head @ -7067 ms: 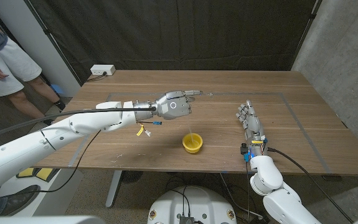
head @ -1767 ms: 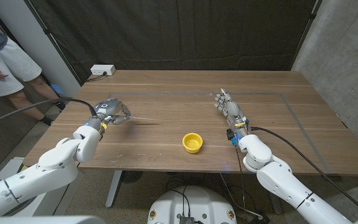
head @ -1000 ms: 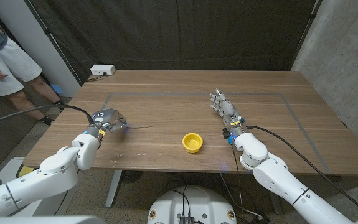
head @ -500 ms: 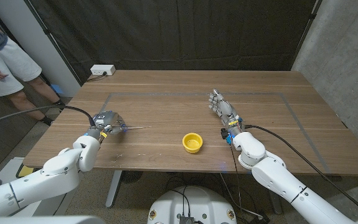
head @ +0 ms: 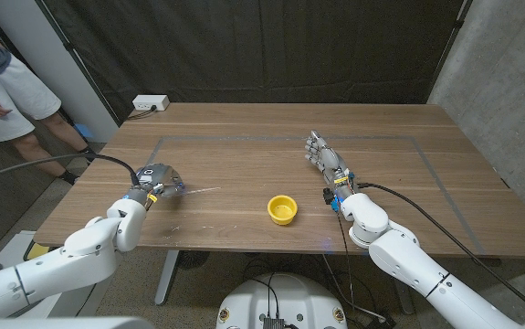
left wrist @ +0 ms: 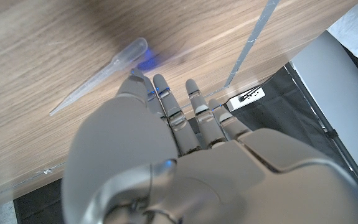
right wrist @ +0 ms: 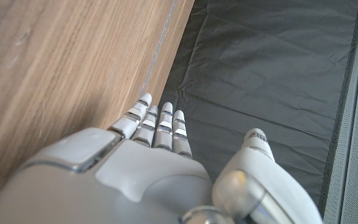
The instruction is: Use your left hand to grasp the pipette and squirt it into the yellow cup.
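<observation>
**Pipette on the table beside the left hand, cup standing apart**

The left hand's fingers (left wrist: 179, 112) reach forward side by side, only slightly apart, with nothing between them; the thumb's tip lies just beside the pipette's bulb, and whether it touches I cannot tell. The pipette (left wrist: 98, 74) lies flat on the wood, bulb toward the hand and thin tip pointing away. In the head view the left hand (head: 157, 176) sits at the table's left side, and the pipette (head: 198, 191) shows as a pale sliver running right from it toward the yellow cup (head: 282, 209), which stands upright near the front edge, well apart from the tip. Lying loose like this, the pipette looks set down rather than gripped, so I judge the hand is either done with the squirt or must take it up anew; the pictures do not show any liquid in the cup.

The right hand (head: 328, 161) is held in the air right of the cup, fingers (right wrist: 160, 121) pressed together and straight, holding nothing. It plays no part in the task and seems parked clear of the cup.

Compared with half a second ago, the left hand and pipette have barely shifted. Some seconds earlier the left arm was stretched far over the table, beyond the cup; now it is drawn back to the left edge.
</observation>
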